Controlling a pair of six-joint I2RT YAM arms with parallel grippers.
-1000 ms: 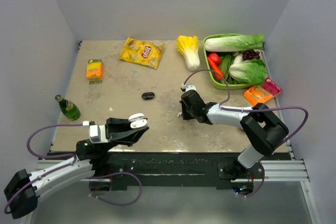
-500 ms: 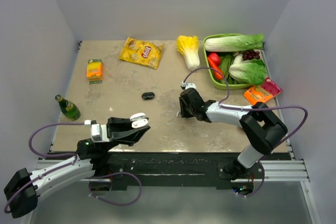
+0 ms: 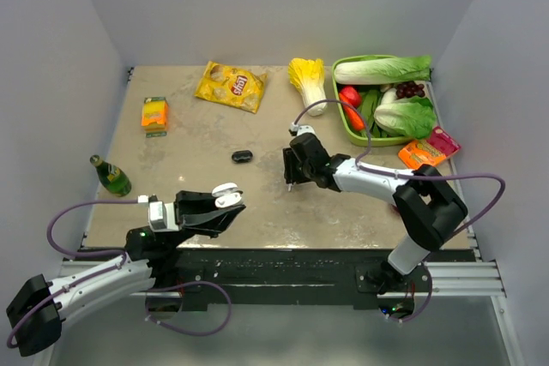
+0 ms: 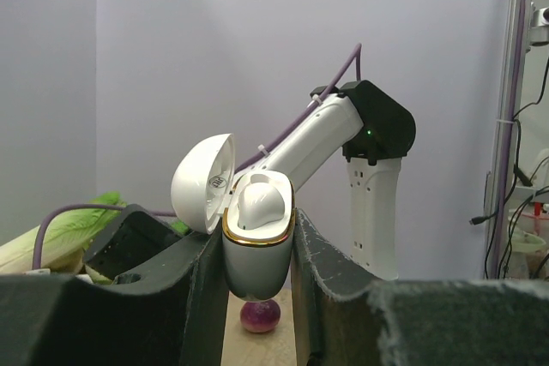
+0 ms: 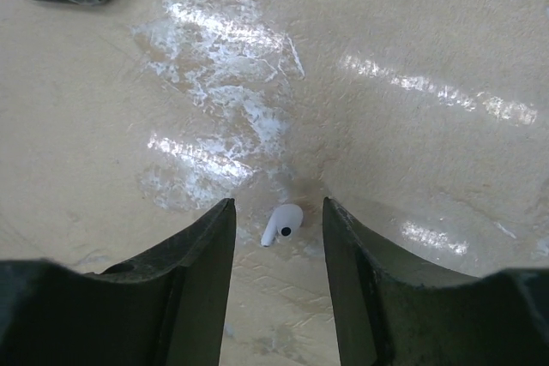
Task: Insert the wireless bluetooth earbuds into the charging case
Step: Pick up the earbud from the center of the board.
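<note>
currently the left gripper point(image 4: 257, 273) is clamped on the white charging case point(image 4: 257, 250), one finger on each side of its body. the case stands upright, above the table's point(image 3: 189, 143) 7 o'clock edge in the top view. its lid point(image 4: 203, 182) is hinged open, toward 10 o'clock in the left wrist view. one white seated earbud point(image 4: 260, 203) sits in the case, its top above the gold rim. a small reddish round object point(image 4: 260, 315) shows below the case, between the fingers.

the right gripper point(image 5: 277, 212) points down at the table near its centre, slightly toward 3 o'clock. its jaws stand apart and hold nothing. a white loose earbud point(image 5: 281, 224) lies on the table in the gap between the fingers and appears to touch neither.

a dark glossy oval object point(image 3: 242, 157) lies on the table at 9 o'clock of the right gripper, apart from it.

other items in the top view:
- chip bag point(image 3: 230, 86) at 11 o'clock of the table.
- orange box point(image 3: 154, 113) at 10 o'clock.
- green bottle point(image 3: 111, 176) at 8 o'clock.
- yellow cabbage point(image 3: 309, 83) at 12 o'clock.
- green basket point(image 3: 336, 70) holding vegetables at 2 o'clock.
- orange packet point(image 3: 422, 154) and pink packet point(image 3: 444, 140) at 3 o'clock.
</note>
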